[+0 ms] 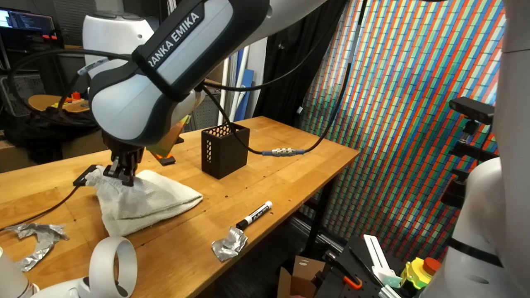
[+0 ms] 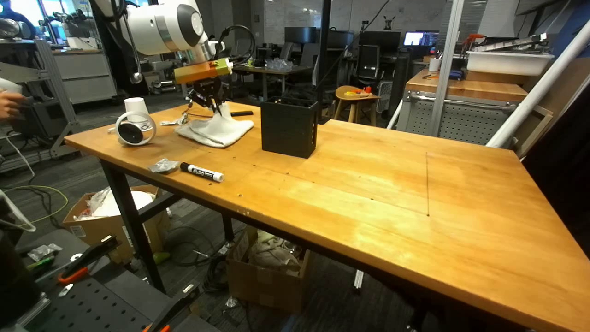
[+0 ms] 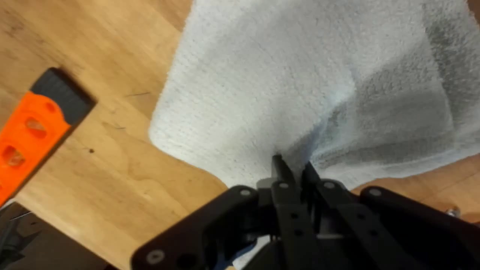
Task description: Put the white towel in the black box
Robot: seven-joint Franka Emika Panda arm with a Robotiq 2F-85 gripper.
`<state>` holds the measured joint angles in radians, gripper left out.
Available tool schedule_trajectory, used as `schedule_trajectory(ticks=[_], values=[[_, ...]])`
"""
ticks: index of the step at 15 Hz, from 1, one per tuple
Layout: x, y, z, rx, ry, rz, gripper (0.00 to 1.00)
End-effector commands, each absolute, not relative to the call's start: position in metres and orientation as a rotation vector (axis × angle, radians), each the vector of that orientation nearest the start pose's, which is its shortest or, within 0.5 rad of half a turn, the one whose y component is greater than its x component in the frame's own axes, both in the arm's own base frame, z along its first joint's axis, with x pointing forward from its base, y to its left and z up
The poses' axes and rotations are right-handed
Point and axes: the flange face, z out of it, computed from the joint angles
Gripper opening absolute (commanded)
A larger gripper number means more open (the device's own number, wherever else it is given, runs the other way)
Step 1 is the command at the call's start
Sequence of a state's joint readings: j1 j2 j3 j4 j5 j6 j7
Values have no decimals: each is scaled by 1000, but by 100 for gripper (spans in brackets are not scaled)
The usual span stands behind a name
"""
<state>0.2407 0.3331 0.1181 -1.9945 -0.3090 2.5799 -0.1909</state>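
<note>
The white towel (image 3: 270,86) held by the Robotiq gripper (image 3: 293,165), outside the black box (image 1: 225,155)

In the wrist view we look past the jaws, which are clenched on the towel: a fold of cloth is caught between their tips near one edge, while the folded layers spread beyond them and to both sides. In an exterior view we see the gripped part drawn up into a peak, the rest lying on the wooden table (image 2: 392,184).

Beside the cloth, and apart from it, lies an orange piece (image 3: 24,140) with a black end; the wrist view alone lets us see the oval holes through it. The black box stands upright near the towel, with a strip of bare wood between the two in both exterior views. We make out its honeycomb side and open top in an exterior view.

A dry-erase marker (image 1: 256,214) lies with its dark cap just beside a crumpled piece of foil (image 1: 230,244); both exterior views include them, along with a white ringed controller (image 2: 131,132).

Below the tabletop we find, in an exterior view, a cardboard box (image 2: 267,286) holding rumpled pale material. Farthest off, a striped multicoloured panel (image 1: 393,124) fills much of the background in an exterior view.
</note>
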Motion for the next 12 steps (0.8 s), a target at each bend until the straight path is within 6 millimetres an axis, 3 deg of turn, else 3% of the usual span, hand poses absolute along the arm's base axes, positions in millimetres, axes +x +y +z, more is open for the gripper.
schedule_trajectory(ticks=[1, 6, 9, 12], values=[[590, 190, 378, -3100, -1125, -590, 9], [600, 112, 452, -3273, -896, -670, 9], [604, 55, 476, -3372, -706, -605, 9], [608, 1, 487, -3436, -512, -499, 10]])
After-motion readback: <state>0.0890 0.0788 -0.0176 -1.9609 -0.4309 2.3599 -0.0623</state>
